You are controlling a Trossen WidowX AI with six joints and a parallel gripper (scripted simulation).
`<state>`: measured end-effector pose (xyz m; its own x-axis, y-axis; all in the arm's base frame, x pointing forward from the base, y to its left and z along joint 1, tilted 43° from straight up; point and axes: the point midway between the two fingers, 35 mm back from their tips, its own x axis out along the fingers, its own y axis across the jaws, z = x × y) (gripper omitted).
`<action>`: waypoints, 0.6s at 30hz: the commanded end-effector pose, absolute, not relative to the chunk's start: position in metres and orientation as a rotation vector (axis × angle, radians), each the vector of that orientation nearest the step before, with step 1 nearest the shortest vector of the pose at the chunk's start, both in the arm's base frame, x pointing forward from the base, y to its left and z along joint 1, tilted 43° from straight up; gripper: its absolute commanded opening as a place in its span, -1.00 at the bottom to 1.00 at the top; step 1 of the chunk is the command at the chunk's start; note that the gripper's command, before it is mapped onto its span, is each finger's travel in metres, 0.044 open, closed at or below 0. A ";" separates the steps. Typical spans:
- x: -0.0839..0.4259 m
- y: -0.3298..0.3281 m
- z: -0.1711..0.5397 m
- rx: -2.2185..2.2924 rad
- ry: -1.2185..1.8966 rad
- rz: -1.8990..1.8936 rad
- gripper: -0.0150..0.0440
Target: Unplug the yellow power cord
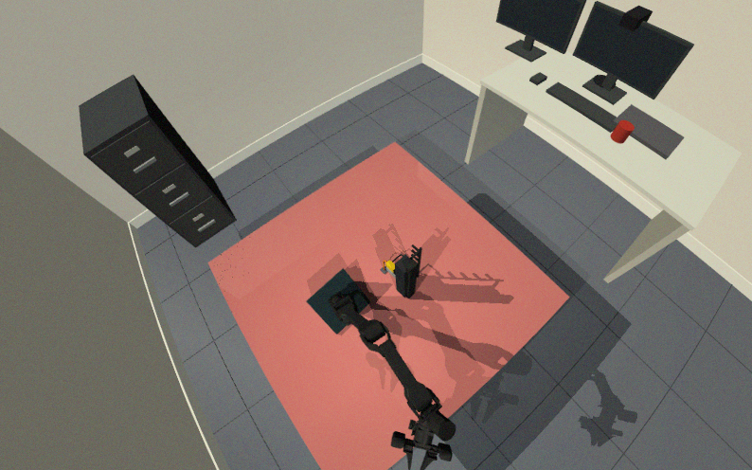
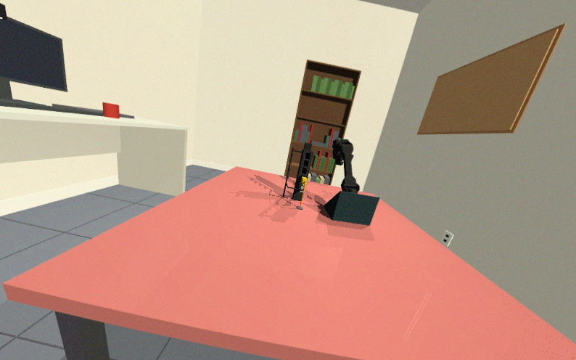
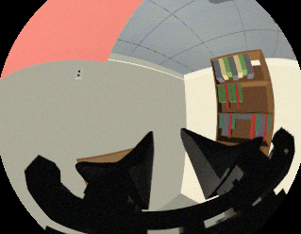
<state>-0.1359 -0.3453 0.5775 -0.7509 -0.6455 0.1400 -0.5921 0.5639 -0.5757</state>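
Observation:
The black power strip [image 1: 406, 278] [image 2: 304, 166] stands upright on the red table. The yellow plug [image 1: 389, 265] [image 2: 303, 180] is against the lower part of the strip's socket side, and its thin cord [image 2: 301, 197] runs down to a small grey piece at the table. The frames are too small to show whether its prongs are in a socket. My gripper [image 1: 416, 465] [image 3: 166, 133] is partly open with nothing between the fingers. It is raised far from the plug, strip and cord, near the table's bottom edge in the top view. The wrist view shows none of the three.
A dark teal block [image 1: 322, 300] [image 2: 355, 208] is under the arm's base, beside the strip. A thin black rack-like frame [image 2: 287, 172] stands close behind the strip. The red table [image 1: 286, 362] [image 2: 236, 268] has a white desk beyond it and a black filing cabinet [image 1: 157, 163] off one side.

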 end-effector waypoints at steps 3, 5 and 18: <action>-0.095 -0.366 0.566 -1.200 2.562 -0.943 0.05; -0.080 -0.372 0.563 -1.243 2.511 -0.944 0.05; 0.023 -0.393 0.541 -1.472 2.182 -0.916 0.05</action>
<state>0.0029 -0.3903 0.5475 -0.4474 -0.8909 0.0782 -0.6841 0.2846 -0.6716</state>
